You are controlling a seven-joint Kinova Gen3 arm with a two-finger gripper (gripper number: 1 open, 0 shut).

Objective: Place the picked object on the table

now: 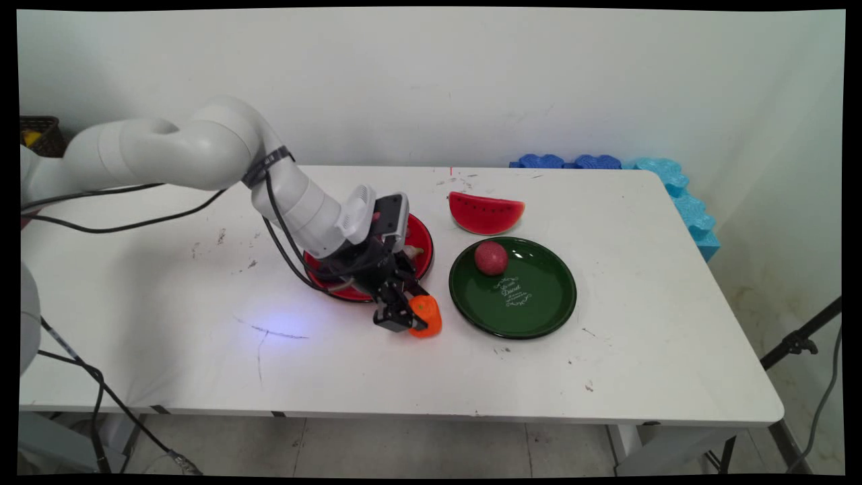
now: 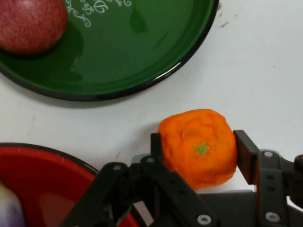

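Two plates, and the tool [image 1: 412,315] clenched on an orange fruit [image 1: 426,315] low over the white worktop [image 1: 168,350].

In the hand view its two black fingers [image 2: 246,156] press the orange fruit [image 2: 199,147] from either side, the green stem mark facing the camera; the fruit sits in the gap between the red plate [image 1: 421,237] and the green plate [image 1: 539,316], just beside both rims. A dark red round fruit [image 1: 491,258] lies on the green plate's far part, a watermelon slice [image 1: 485,213] rests on the worktop behind it, and something pale shows in the red plate. The grip looks to catch only the fruit's sides, so the soft-looking skin could slip or twist. A sideways move could knock either plate's rim, being so near.
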